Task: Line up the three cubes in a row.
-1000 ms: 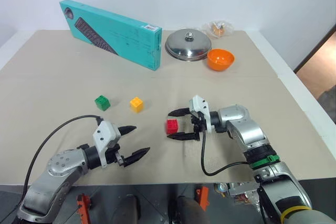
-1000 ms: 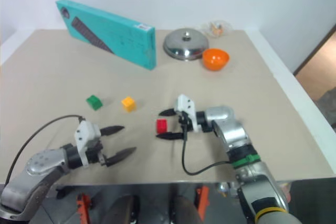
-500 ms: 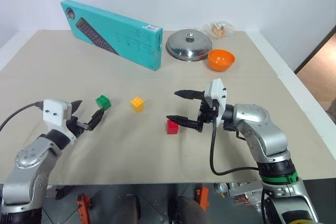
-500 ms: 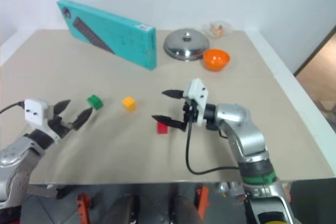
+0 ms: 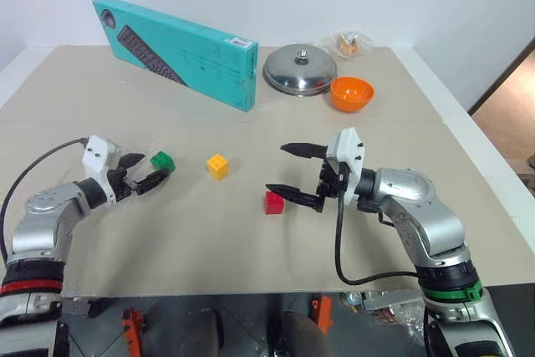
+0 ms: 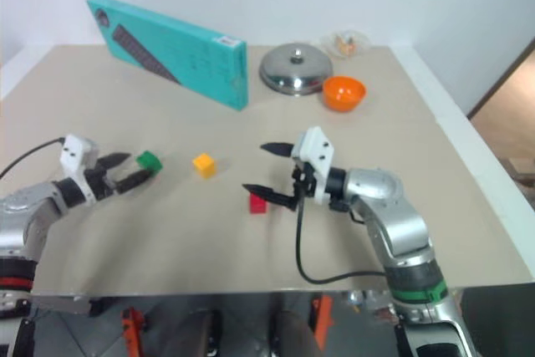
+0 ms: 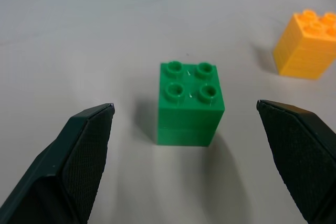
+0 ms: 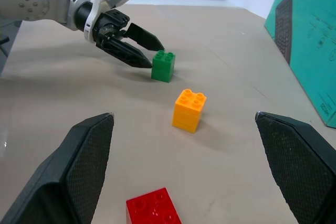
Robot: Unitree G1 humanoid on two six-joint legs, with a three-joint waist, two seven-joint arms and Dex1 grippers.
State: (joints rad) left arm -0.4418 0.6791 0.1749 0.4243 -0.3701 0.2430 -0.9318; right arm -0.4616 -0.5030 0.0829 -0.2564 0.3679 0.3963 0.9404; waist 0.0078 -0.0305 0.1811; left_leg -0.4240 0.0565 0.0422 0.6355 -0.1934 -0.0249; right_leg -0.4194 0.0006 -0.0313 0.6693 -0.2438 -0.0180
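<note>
Three studded cubes rest on the beige table: green (image 5: pixel 163 160) at the left, yellow (image 5: pixel 217 165) just right of it, red (image 5: pixel 273 202) further right and nearer me. My left gripper (image 5: pixel 154 167) is open and low over the table. Its two black fingers reach either side of the green cube (image 7: pixel 190 100) without touching it. My right gripper (image 5: pixel 277 167) hangs open a little above the table. Its lower fingertip is just above the red cube (image 8: pixel 153 208), and nothing is held. The yellow cube (image 8: pixel 189 109) stands apart from both grippers.
At the back stand a teal keyboard box (image 5: pixel 180 52), a steel lid (image 5: pixel 301 68), an orange bowl (image 5: pixel 350 94) and a small clear packet (image 5: pixel 347 43). The table's front edge runs just under both arms.
My left gripper has swung out to the left and forward, up to the green cube. My right gripper has lifted from around the red cube, which stays on the table.
</note>
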